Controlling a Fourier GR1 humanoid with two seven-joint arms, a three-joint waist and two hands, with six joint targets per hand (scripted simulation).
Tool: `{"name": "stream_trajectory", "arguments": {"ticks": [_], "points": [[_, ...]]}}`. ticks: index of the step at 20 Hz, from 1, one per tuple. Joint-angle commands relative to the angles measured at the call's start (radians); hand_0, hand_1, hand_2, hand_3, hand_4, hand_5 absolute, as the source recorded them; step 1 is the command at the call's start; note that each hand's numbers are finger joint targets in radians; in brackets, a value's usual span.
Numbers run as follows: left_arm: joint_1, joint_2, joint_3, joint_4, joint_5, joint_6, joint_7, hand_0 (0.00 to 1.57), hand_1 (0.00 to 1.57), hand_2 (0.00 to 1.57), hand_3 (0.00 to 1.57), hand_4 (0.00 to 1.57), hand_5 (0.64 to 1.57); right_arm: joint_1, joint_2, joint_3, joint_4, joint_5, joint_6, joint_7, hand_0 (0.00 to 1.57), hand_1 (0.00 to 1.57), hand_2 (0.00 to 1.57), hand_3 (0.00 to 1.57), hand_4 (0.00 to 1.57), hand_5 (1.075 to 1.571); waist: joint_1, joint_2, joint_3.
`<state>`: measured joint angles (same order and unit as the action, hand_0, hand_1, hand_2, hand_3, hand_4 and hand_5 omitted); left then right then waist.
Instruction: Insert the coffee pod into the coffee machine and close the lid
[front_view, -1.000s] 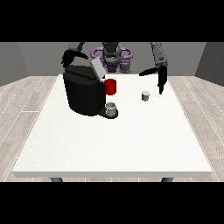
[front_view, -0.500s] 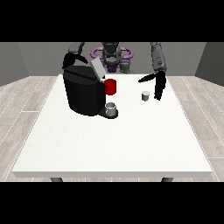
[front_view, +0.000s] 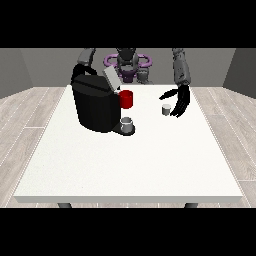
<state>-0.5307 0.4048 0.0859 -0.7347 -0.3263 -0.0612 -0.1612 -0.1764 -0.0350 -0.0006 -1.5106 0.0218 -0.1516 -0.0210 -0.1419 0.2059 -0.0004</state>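
— Where's the coffee pod (front_view: 166, 109)?

— On the white table (front_view: 130, 165), right of the coffee machine (front_view: 97, 103), whose lid (front_view: 111, 78) stands raised.

— And the hand at the view's right (front_view: 180, 101)?

— Just beside the pod, fingers relaxed, grasping nothing. The other hand is hidden behind the machine.

A large white tabletop (front_view: 130, 165) fills the middle of the view, broad and rectangular, with two dark legs just showing beneath its near edge. Around it lies a floor of pale grey wooden planks (front_view: 30, 125), visible on both sides of the tabletop. Behind, a plain grey wall (front_view: 45, 65) runs across the back of the room.
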Motion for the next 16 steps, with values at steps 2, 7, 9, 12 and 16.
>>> {"name": "stream_trajectory", "arguments": {"ticks": [2, 7, 9, 12, 16], "points": [[-0.049, 0.034, -0.020, 0.062, -0.062, -0.008, -0.034, 0.60, 0.60, 0.72, 0.47, 0.00, 1.571, -0.067, 0.004, -0.025, 0.039, 0.011, -0.034, 0.012, 0.00, 0.00, 0.00, 0.00, 0.36, 1.571, 0.007, 0.033, 0.0000], [-0.045, -0.007, -0.072, 0.055, -0.151, 0.083, -0.023, 0.65, 0.65, 0.79, 0.53, 0.00, 1.571, -0.049, -0.010, -0.045, 0.086, -0.017, -0.003, 0.008, 0.00, 0.00, 0.00, 0.00, 0.43, 1.571, 0.009, -0.020, 0.0004], [-0.101, 0.002, -0.044, 0.097, -0.158, 0.125, -0.038, 0.70, 0.70, 0.83, 0.59, 0.00, 1.571, -0.090, 0.002, -0.021, 0.062, -0.003, -0.009, 0.015, 0.00, 0.00, 0.00, 0.00, 0.47, 1.571, -0.017, 0.034, 0.0000], [-0.077, 0.013, -0.003, 0.153, -0.154, 0.187, -0.136, 0.69, 0.69, 0.85, 0.65, 0.29, 1.571, -0.051, 0.018, 0.013, -0.001, 0.015, -0.022, 0.034, 0.00, 0.00, 0.00, 0.00, 0.48, 1.571, -0.031, 0.038, -0.0004], [-0.108, -0.047, -0.065, 0.115, -0.222, 0.212, -0.015, 0.84, 0.84, 0.97, 0.75, 0.38, 1.571, -0.043, 0.022, -0.030, 0.134, 0.006, -0.026, -0.065, 0.00, 0.00, 0.00, 0.00, 0.49, 1.571, 0.001, -0.006, 0.0006]]}}
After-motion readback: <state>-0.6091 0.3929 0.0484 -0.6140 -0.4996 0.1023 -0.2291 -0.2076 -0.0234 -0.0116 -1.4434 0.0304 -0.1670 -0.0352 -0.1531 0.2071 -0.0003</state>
